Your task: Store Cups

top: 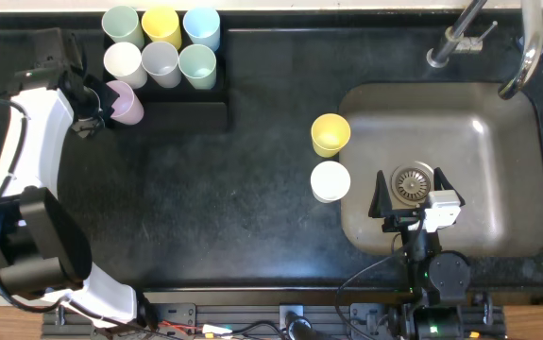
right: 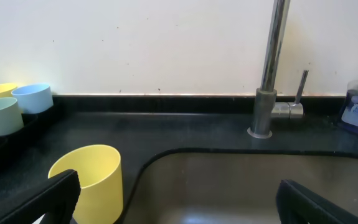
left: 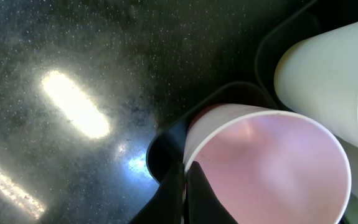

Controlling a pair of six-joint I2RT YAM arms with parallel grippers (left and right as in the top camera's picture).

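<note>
Nearest the worktop's front edge, the right gripper (top: pixel 410 184) hangs over the sink (top: pixel 507 189) with its claw spread wide and nothing between the fingers. Just beyond the sink's left rim stand two loose cups, a white cup (top: pixel 330 180) and, farther back and nearly touching it, a yellow cup (top: pixel 330 134), both upright on the worktop.

Farther off, toward the worktop's back left corner, the left gripper (left: pixel 185 186) pinches the rim of a pink cup (top: pixel 125 102), one finger inside the wall and one outside. The cup is tilted and sits at the near left end of the black rack (top: pixel 195 113), over a long dark slot. I cannot tell whether its base is in the slot yet. Behind it the rack holds six cups in two rows.

The risk lies mostly with that tilt. Let go at an angle, the pink cup could catch the slot's lip and roll onto the worktop, or lean into the white rack cup (top: pixel 125 61) just beside it. The inside finger might also drag the cup back out as it leaves. At the sink, the two loose cups stand so close that closing on one could knock the other over the rim.
</note>
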